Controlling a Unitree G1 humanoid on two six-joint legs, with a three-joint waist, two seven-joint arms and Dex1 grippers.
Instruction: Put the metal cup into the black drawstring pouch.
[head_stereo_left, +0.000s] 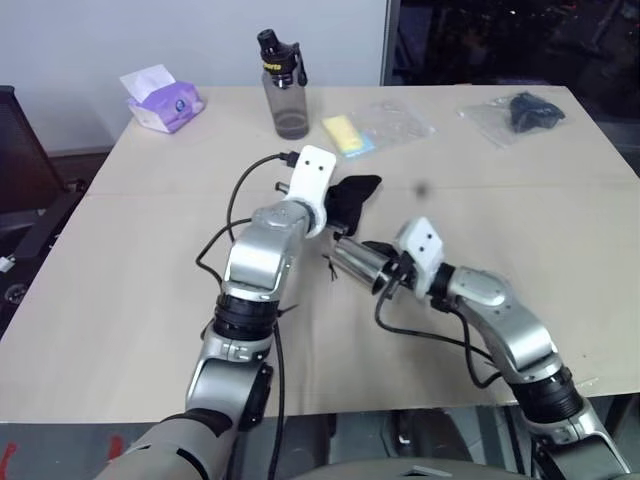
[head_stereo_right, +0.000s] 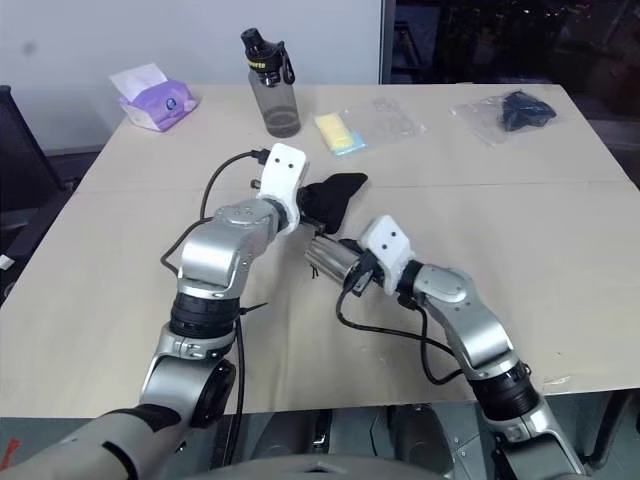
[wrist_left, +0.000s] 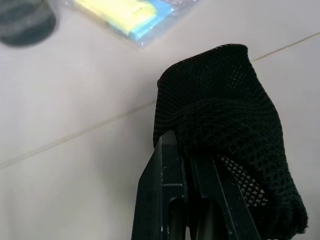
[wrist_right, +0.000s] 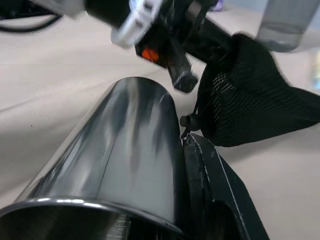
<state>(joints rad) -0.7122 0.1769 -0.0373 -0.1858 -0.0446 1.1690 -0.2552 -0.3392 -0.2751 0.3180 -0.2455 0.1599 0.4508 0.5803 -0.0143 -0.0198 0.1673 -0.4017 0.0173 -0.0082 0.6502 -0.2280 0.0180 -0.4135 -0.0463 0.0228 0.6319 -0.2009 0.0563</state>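
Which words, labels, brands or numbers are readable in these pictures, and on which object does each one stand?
None can be read.
Water bottle: yellow marking under the cap, too small to read.
Purple tissue pack: printed front, too blurred to read.
Metal cup and black drawstring pouch: no text visible.

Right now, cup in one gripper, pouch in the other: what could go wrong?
1. The left gripper pinches the black drawstring pouch by one edge; its mouth hangs limp, apparently not spread, so the metal cup may push the fabric aside instead of entering.
2. The right gripper holds the cup on its side by the rim end; it could slip.
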